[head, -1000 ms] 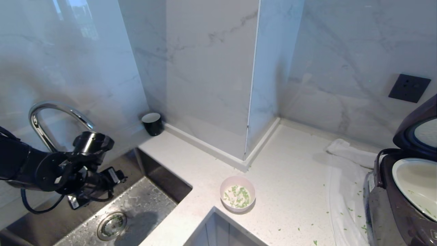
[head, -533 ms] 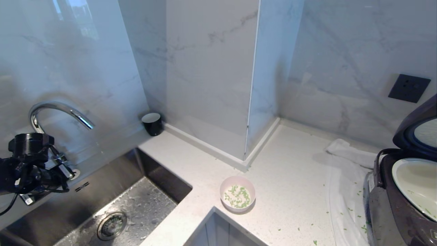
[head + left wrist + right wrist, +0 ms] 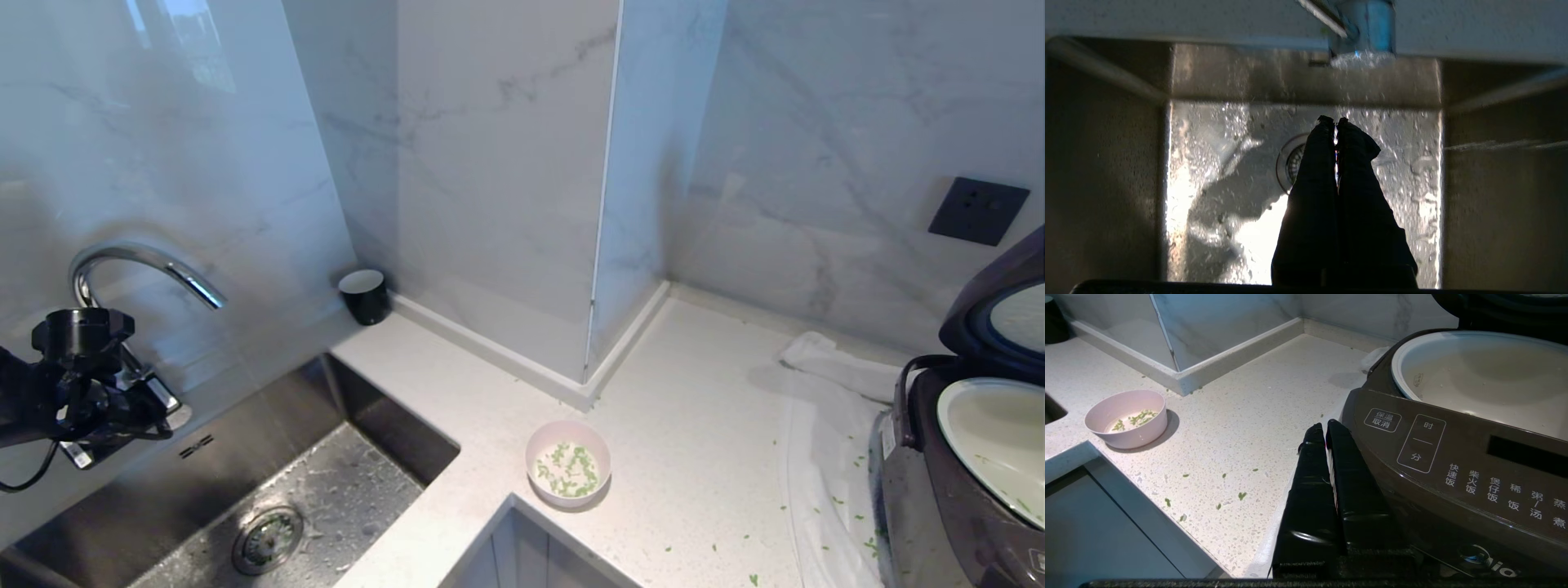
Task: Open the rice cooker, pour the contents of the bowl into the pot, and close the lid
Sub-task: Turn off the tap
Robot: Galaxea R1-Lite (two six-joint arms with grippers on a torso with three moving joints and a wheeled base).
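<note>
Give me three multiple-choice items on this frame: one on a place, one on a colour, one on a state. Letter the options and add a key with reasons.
1. Where does the left gripper hang?
A. over the sink
B. over the bowl
C. inside the pot

2. What colour are the bits in the bowl?
A. red
B. green
C. black

3. How does the lid of the rice cooker stand?
A. shut and latched
B. taken off and lying on the counter
C. raised, pot exposed

Key:
1 A, the left wrist view shows its shut fingers above the wet sink floor and drain, below the tap.
2 B, the contents are bright green chopped bits.
3 C, the head view shows the lid tipped up behind the open cream-white pot.
</note>
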